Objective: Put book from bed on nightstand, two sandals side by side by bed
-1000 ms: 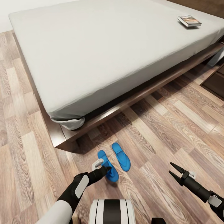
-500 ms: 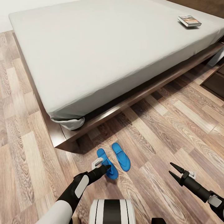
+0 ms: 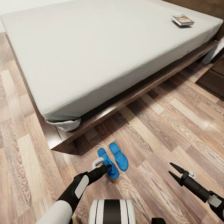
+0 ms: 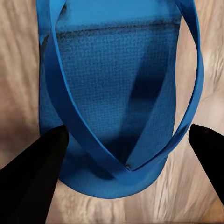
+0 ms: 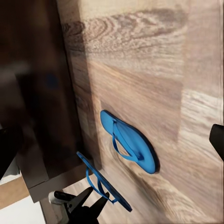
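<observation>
Head view: the whole picture has shifted since a second ago. The camera moved a little, so the low dark-brown wooden platform bed with its light-grey mattress (image 3: 93, 53) fills the upper frame slightly differently. The small dark paperback book with the orange band (image 3: 182, 20) lies on the mattress at upper right, untouched. A glossy dark-brown cabinet (image 3: 214, 79), likely a nightstand, shows at the right edge.

On the light wood-plank floor (image 3: 174, 130), lower centre, the right one of the two bright blue flip-flops lies close to the bed's corner; the left one is tilted just above the floor. The left one (image 3: 106, 161) has drawn nearer its mate (image 3: 118, 156) than a second ago. They are now almost parallel, near each other.

The left gripper (image 3: 107, 168) sits at the near end of the left sandal. The right gripper (image 3: 173, 170), at lower right, hangs above the floor with its fingers spread and nothing between them.

Left wrist view: the blue sandal with its thong strap (image 4: 116, 102) is tilted and lies between the two dark fingertips (image 4: 32, 172), which stand wide apart. Whether they touch it I cannot tell.

Right wrist view: both sandals near the bed frame; the further-down one (image 5: 100, 184) appears tilted up on edge at the left gripper (image 5: 86, 200), the other (image 5: 130, 144) flat.

Judgement: the sandal pairing is nearly done; the book remains to be moved.
</observation>
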